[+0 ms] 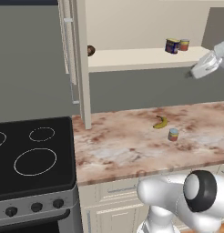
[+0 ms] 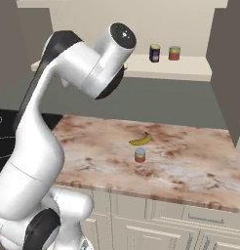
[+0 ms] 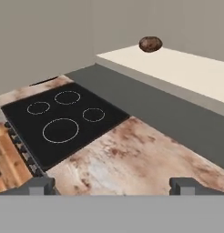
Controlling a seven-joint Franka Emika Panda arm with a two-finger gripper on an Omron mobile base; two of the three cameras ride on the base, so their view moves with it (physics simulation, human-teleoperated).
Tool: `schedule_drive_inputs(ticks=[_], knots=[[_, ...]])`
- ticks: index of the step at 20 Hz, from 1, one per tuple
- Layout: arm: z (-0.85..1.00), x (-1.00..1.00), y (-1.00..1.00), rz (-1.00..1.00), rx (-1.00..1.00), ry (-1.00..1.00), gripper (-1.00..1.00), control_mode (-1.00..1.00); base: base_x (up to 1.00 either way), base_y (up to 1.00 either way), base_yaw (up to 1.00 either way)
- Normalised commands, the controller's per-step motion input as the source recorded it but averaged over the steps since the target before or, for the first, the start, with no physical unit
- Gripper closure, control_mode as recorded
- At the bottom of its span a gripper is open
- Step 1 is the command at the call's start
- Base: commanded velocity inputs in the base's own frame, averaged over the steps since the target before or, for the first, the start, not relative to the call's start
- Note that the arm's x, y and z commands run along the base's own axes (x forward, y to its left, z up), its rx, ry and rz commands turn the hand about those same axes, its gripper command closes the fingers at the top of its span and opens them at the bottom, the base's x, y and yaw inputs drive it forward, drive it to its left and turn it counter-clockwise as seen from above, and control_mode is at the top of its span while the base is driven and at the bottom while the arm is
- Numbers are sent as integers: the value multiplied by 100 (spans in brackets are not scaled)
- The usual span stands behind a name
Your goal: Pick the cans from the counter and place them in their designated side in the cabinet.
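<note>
While the end effector [image 3: 112,185] hangs released, the red-orange can [image 1: 173,134] on the bench [image 1: 127,150] looks light, rigid, slick — best pinched mid-wall.

Setting: a home kitchen, rendered. Evidence: a black stove top [image 1: 34,152] with white burner rings and a row of knobs [image 1: 36,207] on its front; beside it a marble-pattern table [image 1: 132,145] over cream panelled drawer fronts [image 2: 190,224]. A cream wall cupboard [image 1: 132,27] hangs above, its open shelf [image 1: 145,58] carrying two food cans [image 1: 176,45]. On the table lie a banana [image 1: 160,122] and a small can [image 1: 173,134].
</note>
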Motion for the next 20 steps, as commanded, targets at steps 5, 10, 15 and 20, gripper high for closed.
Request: schedule_drive_inputs(ticks=[5, 10, 15, 20], knots=[[-14, -73, 15, -5, 1, -15, -100, -100, 0, 0, 0], [-11, -53, 11, -14, 2, -11, -100, -100, 0, 0, 0], [-6, -36, 3, -17, 2, -2, -100, -100, 0, 0, 0], [-13, -5, 2, -6, -2, -2, -100, -100, 0, 0, 0]])
